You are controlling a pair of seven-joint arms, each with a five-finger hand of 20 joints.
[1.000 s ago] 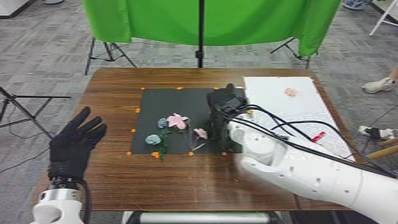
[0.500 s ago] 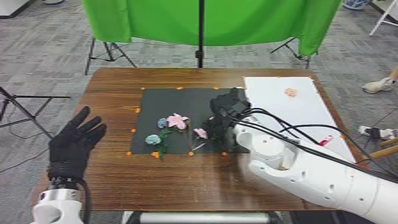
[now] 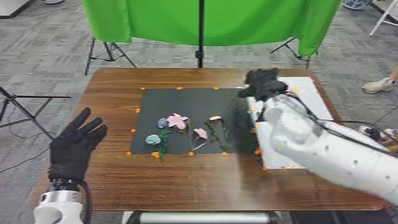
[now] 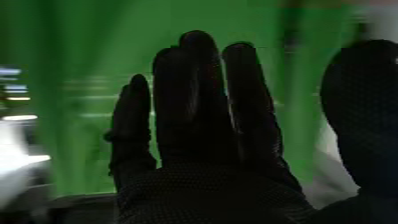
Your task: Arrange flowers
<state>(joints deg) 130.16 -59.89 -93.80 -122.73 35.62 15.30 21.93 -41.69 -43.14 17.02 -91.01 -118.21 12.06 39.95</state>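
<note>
Beyond flowers [image 3: 177,120] on the black mat [image 3: 191,102], the right hand [image 3: 263,86], straight-fingered and empty, hides part of the white sheet [image 3: 307,97].

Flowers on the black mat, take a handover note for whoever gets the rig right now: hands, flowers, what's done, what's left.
Left hand: open, empty, at the table's left side.
Right hand: open, fingers straight, near the far end where mat and white sheet meet.
Flowers: on the black mat, two blue flowers at left, a large pink flower beside them, then a small pink flower and a pale flower further right.
Done: these five lie on the mat.
Left: the right arm hides part of the sheet; probably check there for more flowers.
</note>
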